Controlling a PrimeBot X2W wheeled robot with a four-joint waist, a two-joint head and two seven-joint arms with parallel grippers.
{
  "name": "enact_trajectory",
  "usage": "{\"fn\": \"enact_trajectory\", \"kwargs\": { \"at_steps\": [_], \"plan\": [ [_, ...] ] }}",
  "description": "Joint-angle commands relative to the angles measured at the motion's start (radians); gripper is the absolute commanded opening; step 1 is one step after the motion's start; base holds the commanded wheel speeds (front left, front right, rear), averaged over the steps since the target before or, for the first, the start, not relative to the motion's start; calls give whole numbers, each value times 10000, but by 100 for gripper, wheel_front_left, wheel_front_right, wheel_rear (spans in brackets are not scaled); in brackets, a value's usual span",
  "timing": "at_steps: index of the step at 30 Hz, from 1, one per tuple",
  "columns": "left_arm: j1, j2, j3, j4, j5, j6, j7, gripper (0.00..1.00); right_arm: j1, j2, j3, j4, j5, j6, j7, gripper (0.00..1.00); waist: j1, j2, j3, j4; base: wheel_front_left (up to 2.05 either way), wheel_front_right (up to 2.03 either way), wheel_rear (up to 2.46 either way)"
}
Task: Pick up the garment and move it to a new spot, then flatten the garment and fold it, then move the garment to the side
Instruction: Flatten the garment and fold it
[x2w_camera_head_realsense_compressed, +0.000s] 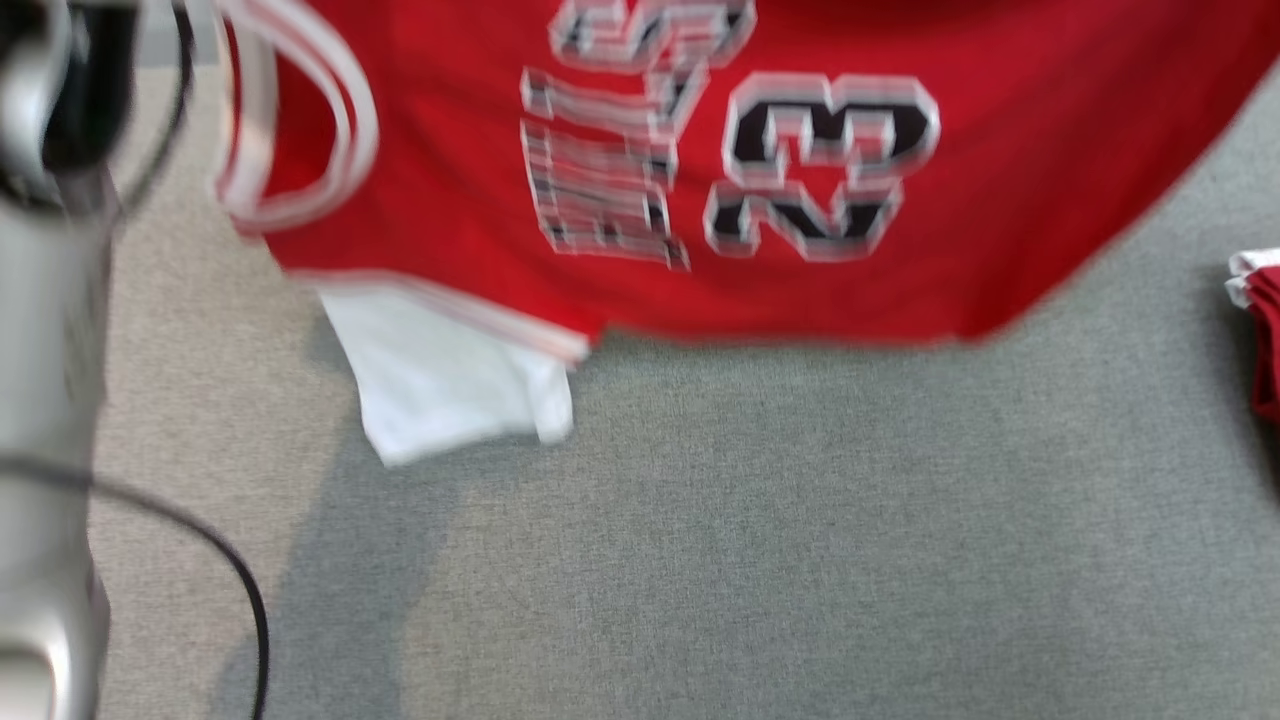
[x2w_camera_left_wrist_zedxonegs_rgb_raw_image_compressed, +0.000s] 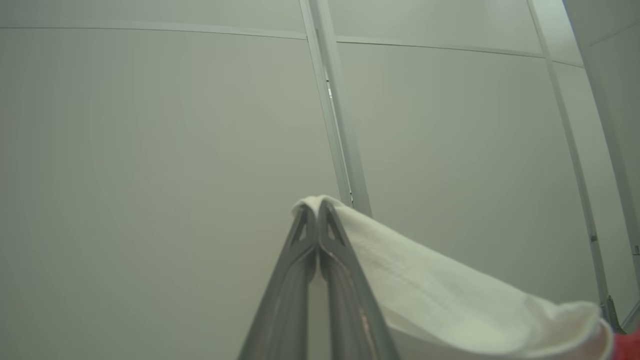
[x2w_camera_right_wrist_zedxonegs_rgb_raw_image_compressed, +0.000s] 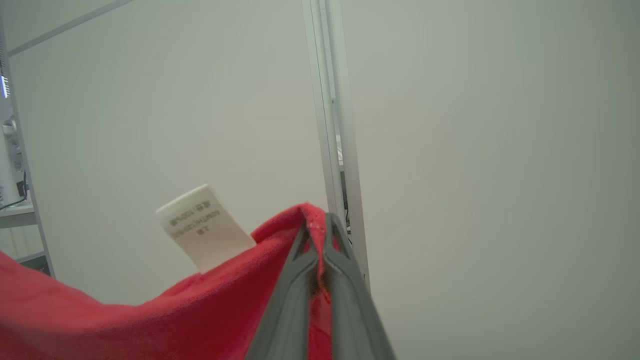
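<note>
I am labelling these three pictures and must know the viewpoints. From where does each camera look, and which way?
Head view: on the head, facing down at a grey surface and the hanging jersey; a pale forearm shows at left.
Left wrist view: on the left wrist, facing a pale wall; left hand shut on the jersey's white part.
Right wrist view: on the right wrist, facing the wall; right hand shut on its red cloth.
Shared: all three show the jersey.
</note>
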Motion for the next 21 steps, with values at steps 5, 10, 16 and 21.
{"fn": "enact_trajectory", "kwargs": {
  "at_steps": [5,10,16,21],
  "plan": [
    [-2320,-62,-113,2918,363,-332,-839,0,-2277,103,969,2493,96,1,-890,0,0,0,494,-195,0,0,0],
    [-3773,10,-75,4992,519,-436,-1416,0,-3905,577,1556,4553,97,1,-1738,0,0,0,639,-403,0,0,0],
    [-4906,-124,-87,7664,323,-528,-1260,0,-5534,1354,2495,7425,-143,1,-2218,0,0,0,872,-511,0,0,0],
    [-5177,-502,-371,8990,198,-742,-1360,0,-6230,1664,3193,8917,-30,1,-2273,0,0,0,1341,-304,0,0,0]
  ]
}}
